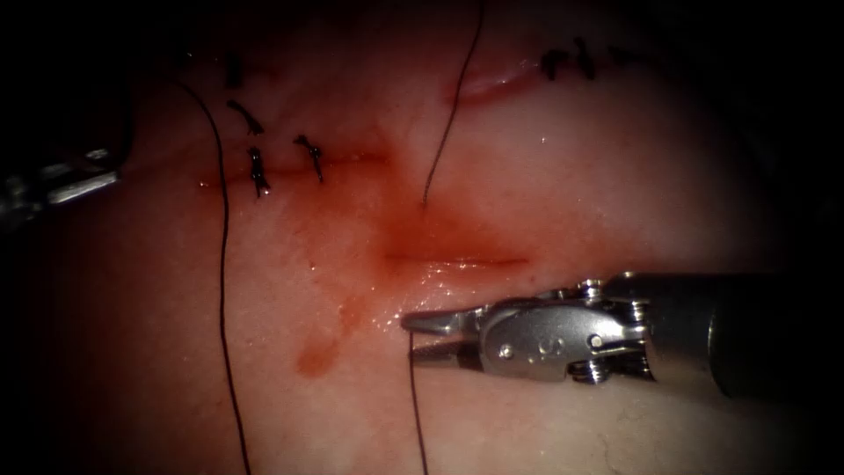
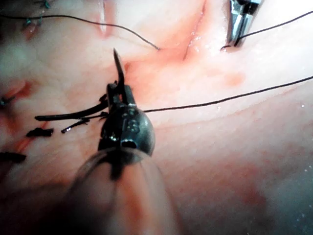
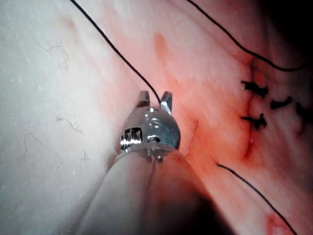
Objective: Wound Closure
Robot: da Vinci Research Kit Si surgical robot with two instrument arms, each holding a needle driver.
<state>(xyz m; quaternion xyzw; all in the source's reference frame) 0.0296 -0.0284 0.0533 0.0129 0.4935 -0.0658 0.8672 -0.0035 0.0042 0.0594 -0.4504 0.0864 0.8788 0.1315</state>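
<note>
Needle [image 2: 119,68] clamped in left tool [image 2: 119,90], clear of tissue [image 1: 615,176]. Right tool [image 1: 422,334] jaws parted around thread [image 1: 415,405], not gripping. Cut [image 1: 457,260] just above it threaded through, not yet knotted; knotted stitches [image 1: 257,169] near left tool done.

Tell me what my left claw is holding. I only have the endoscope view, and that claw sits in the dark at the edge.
Observer: In the left wrist view the left claw is shut on the needle. The needle's pointed end sticks out past the jaws, clear of the tissue.
Operator: Where does its thread go?
Observer: The thread leaves right beside that claw and runs away across the tissue.
Operator: Is my right claw gripping anything?
Observer: No. The right wrist view shows the right claw open, with a strand passing between its two jaws.
</note>
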